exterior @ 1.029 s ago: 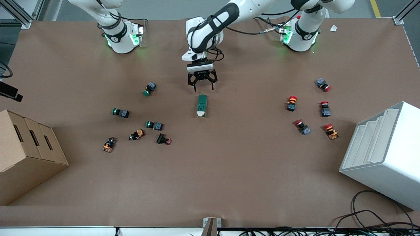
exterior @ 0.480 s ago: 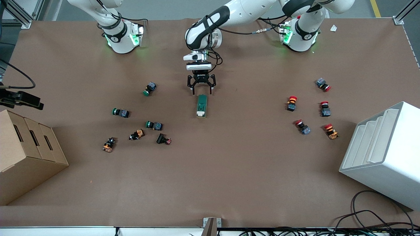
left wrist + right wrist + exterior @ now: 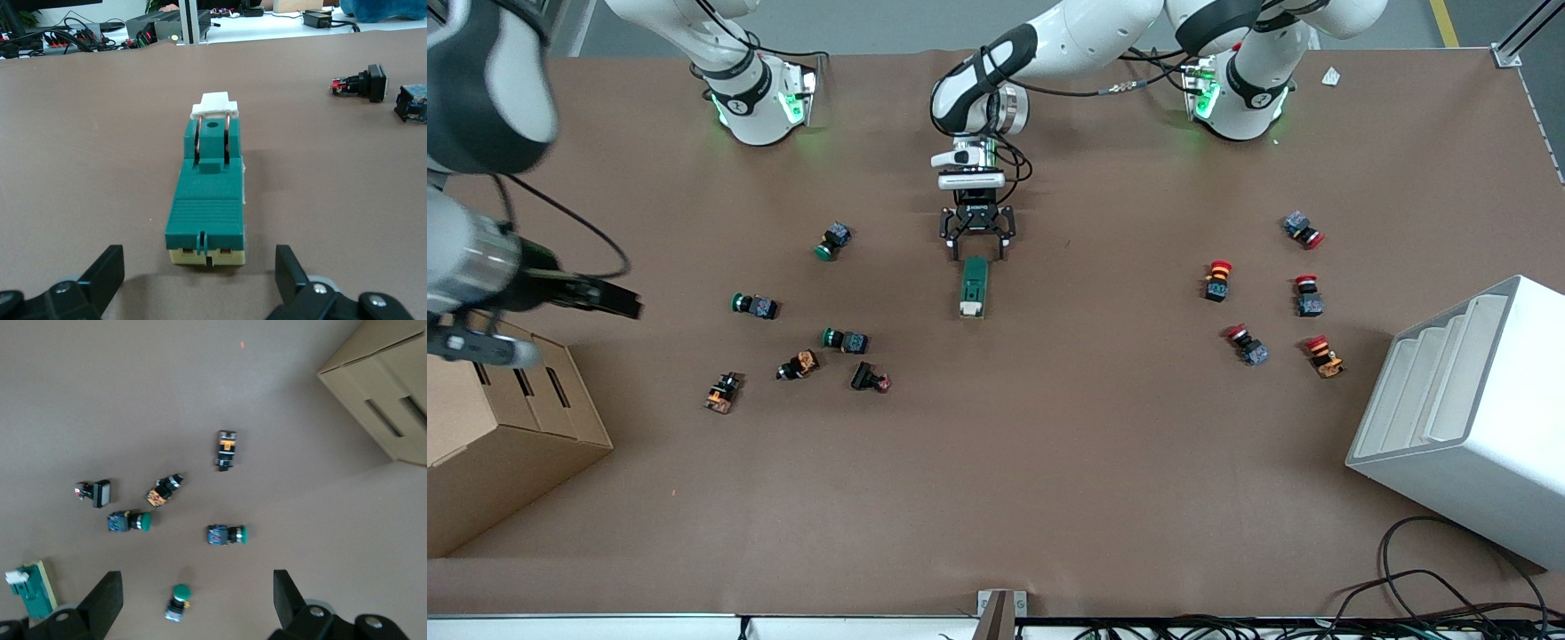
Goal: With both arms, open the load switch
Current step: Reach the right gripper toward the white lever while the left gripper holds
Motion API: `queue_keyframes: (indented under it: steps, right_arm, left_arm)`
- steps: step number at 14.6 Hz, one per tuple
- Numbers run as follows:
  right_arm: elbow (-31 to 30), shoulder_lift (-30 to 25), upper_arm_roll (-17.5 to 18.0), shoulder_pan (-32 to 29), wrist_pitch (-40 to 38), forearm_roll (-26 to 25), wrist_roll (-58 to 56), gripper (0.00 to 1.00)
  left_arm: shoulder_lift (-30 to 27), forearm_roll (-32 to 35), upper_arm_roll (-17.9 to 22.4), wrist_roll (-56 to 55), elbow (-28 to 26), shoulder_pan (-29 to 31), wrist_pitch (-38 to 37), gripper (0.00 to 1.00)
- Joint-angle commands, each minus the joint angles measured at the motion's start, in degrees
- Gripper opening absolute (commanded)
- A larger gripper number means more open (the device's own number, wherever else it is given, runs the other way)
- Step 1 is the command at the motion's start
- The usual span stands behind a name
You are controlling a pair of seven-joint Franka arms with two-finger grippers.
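Load switch [image 3: 973, 287]: flat mid-table [image 3: 1049, 498], white lever toward the front camera. Left gripper [image 3: 976, 252]: fingers spread wide, empty, at its dark-green end. Right gripper [image 3: 197, 597]: fingers wide apart, empty, over green push buttons [image 3: 225, 534]

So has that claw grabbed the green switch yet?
No, the left gripper is open, its fingers apart on either side of the load switch end.

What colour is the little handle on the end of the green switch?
White. The lever shows best in the left wrist view.
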Motion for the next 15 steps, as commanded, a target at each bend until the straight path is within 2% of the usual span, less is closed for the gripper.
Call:
queue_keyframes:
  steps: [1, 3, 5, 10, 12, 15]
  right_arm:
    - [-5.08, -1.0, -0.36, 2.74, 4.47, 1.85, 8.58, 1.0]
    - [-7.89, -0.91, -0.36, 5.2, 8.59, 5.53, 12.71, 1.0]
    - [-10.18, 0.39, -0.36, 10.28, 14.47, 7.74, 17.46, 1.0]
    - [-9.58, 10.05, -0.36, 23.91, 29.6, 8.1, 38.1, 1.0]
    - [-7.48, 14.8, -0.36, 27.87, 32.25, 7.84, 49.94, 1.0]
    - [-3.61, 20.95, -0.36, 29.2, 31.99, 8.1, 69.19, 1.0]
  left_arm:
    - [1.37, 1.02, 0.43, -1.09, 0.95, -1.17, -0.62, 1.0]
    - [1.81, 1.11, 0.52, -1.88, 0.95, -1.34, -0.7, 1.0]
    - [1.9, 1.11, 0.61, -1.97, 0.95, -1.87, -0.7, 1.0]
    - [2.08, 1.38, 1.48, -1.8, 1.91, -1.7, -0.62, 1.0]
    - [2.16, 1.29, 1.48, -1.97, 1.74, -1.87, -0.62, 1.0]
    - [2.51, 1.29, 1.48, -1.97, 1.74, -2.13, -0.62, 1.0]
